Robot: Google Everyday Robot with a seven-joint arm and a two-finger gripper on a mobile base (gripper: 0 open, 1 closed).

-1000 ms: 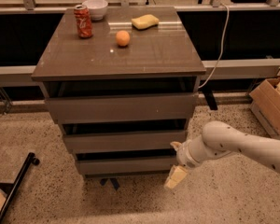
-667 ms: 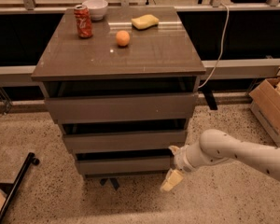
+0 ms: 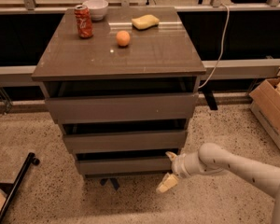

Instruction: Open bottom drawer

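Note:
The bottom drawer [image 3: 126, 165] is the lowest of three grey-brown flat fronts in the cabinet, with a dark gap above it. My gripper [image 3: 169, 170] comes in from the right on a white arm, at the drawer's right end. One cream finger [image 3: 171, 156] sits at the drawer's top right corner, by the gap. The other finger [image 3: 167, 183] hangs below, near the floor. The fingers are spread apart and hold nothing.
The middle drawer [image 3: 125, 141] and top drawer [image 3: 121, 107] sit above. On the cabinet top [image 3: 154, 50] are a red can [image 3: 83, 21], a white bowl [image 3: 95, 9], an orange [image 3: 123, 38] and a yellow sponge [image 3: 145, 21]. A cardboard box [image 3: 273, 112] stands on the right, a black bar [image 3: 15, 185] at the lower left.
My gripper and arm have moved down and a little left, from the right of the cabinet to the bottom drawer's right corner. The drawers have not moved.

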